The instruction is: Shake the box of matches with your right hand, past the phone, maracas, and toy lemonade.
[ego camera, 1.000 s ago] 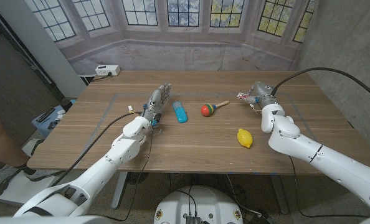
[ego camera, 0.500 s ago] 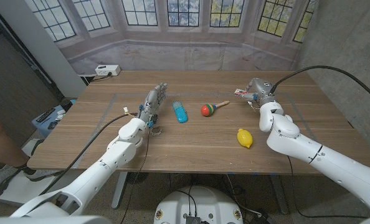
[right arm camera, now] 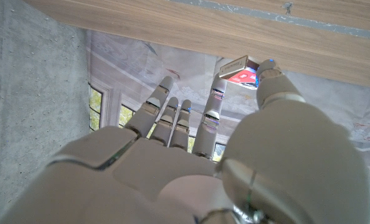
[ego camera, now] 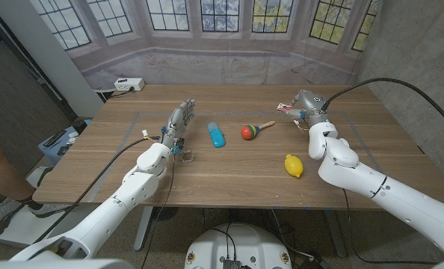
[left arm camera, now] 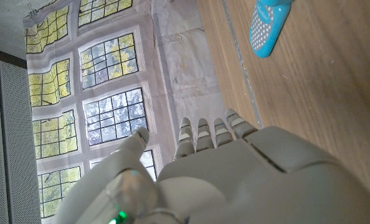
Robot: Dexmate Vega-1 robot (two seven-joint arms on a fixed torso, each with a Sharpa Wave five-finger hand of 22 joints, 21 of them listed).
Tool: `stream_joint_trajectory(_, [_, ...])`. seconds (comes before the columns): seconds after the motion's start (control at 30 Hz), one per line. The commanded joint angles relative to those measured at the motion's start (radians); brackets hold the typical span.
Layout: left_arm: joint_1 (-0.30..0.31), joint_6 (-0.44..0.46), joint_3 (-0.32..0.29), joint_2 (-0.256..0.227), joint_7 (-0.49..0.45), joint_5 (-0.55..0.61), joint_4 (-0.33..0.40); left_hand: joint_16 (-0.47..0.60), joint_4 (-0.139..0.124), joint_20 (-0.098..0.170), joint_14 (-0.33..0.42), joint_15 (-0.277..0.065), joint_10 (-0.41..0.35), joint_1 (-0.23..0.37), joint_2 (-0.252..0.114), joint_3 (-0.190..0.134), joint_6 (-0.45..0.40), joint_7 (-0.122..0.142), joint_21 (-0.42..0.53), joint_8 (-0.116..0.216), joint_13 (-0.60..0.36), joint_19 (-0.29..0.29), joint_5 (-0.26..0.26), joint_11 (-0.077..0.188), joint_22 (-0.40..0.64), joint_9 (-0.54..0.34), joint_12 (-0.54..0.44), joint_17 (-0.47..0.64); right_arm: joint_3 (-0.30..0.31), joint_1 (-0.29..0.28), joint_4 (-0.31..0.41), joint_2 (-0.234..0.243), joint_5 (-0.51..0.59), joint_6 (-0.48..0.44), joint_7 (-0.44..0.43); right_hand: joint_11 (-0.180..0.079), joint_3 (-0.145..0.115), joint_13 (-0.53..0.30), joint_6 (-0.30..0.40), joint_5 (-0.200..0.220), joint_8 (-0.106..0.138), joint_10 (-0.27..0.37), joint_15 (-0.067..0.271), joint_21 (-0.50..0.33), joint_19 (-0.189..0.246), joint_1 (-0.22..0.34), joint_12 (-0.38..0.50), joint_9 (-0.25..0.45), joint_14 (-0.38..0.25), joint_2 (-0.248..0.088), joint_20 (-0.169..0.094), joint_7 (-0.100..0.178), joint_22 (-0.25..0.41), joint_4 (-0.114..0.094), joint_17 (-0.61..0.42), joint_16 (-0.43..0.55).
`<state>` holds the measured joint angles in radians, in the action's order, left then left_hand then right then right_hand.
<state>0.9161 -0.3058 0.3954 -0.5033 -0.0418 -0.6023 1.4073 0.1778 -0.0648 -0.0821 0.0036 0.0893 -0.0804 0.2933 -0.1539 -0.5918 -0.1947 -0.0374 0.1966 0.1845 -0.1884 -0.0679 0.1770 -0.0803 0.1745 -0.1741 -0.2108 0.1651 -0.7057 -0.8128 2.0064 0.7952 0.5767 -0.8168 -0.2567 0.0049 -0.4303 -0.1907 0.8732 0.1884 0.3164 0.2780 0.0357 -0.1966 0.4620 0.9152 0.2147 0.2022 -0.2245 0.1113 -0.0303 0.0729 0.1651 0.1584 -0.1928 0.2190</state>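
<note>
Pinching the box of matches (right arm camera: 240,69) between thumb and fingertip, the right robot hand (ego camera: 306,107) held it clear of the bench (ego camera: 229,175) at upper right of the head view, probably to let it rattle freely. The left robot hand (ego camera: 178,122) stood open and empty, left of the blue phone (ego camera: 217,134). Maraca (ego camera: 254,131) and toy lemon (ego camera: 294,165) lay on wood grain; a mullioned-window backdrop stood behind.

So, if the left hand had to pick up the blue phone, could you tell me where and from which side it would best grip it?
Probably across its two long edges near the middle, coming from above. The blue phone lies flat on the table, narrow and elongated, with bare wood on both sides, and the left hand is beside it.
</note>
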Motion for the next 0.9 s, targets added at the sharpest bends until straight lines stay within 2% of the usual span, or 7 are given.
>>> stream_joint_trajectory(0.03, [-0.007,-0.014,-0.006,-0.009,0.014,0.005,-0.006,-0.001,0.003,-0.002,0.001,0.004,-0.011,-0.010,0.001,-0.003,-0.011,-0.002,0.000,0.000,-0.002,-0.002,-0.002,0.002,0.002,-0.005,0.000,0.005,0.005,-0.017,0.027,-0.022,0.017,0.017,-0.039,0.000,-0.004,-0.003,0.005,-0.003,-0.006,0.007,-0.001,0.001,0.001,0.006,-0.004,0.006,-0.008,-0.002,0.005,-0.005,0.004,-0.001,-0.003,0.001])
stream_joint_trajectory(0.43, [0.002,-0.015,-0.010,-0.016,0.017,0.001,0.000,0.000,0.004,-0.002,0.002,0.005,-0.011,-0.012,0.001,-0.004,-0.011,-0.003,0.000,0.000,-0.002,-0.002,-0.002,0.002,0.002,-0.005,0.000,0.005,0.002,-0.022,0.039,-0.048,0.040,0.033,-0.054,0.003,-0.003,-0.003,0.003,-0.004,-0.010,0.009,-0.003,0.002,0.000,0.006,-0.005,0.006,-0.008,-0.006,0.006,-0.007,0.004,-0.003,-0.004,0.000])
stream_joint_trajectory(0.63, [0.003,-0.017,-0.010,-0.018,0.017,0.003,0.001,-0.001,0.005,-0.002,0.001,0.006,-0.013,-0.013,0.001,-0.004,-0.012,-0.004,0.000,0.001,-0.002,-0.002,-0.002,-0.001,0.002,-0.005,0.000,0.005,0.009,-0.028,0.021,-0.079,0.045,0.039,-0.094,0.005,-0.002,-0.003,0.006,-0.005,-0.011,0.015,-0.005,0.002,0.002,0.006,-0.004,0.006,-0.017,-0.007,0.009,-0.008,0.004,-0.003,-0.004,0.003])
stream_joint_trajectory(0.9, [0.002,-0.019,-0.012,-0.017,0.019,0.001,-0.002,0.000,0.006,-0.003,0.002,0.007,-0.014,-0.014,0.001,-0.005,-0.012,-0.003,0.000,0.000,-0.002,-0.003,-0.002,-0.001,0.002,-0.005,0.000,0.005,0.009,-0.018,0.007,-0.097,0.046,0.052,-0.105,0.005,0.000,-0.003,0.007,-0.006,-0.013,0.017,-0.005,0.002,0.003,0.005,-0.004,0.006,-0.019,-0.007,0.009,-0.009,0.004,-0.004,-0.005,0.003])
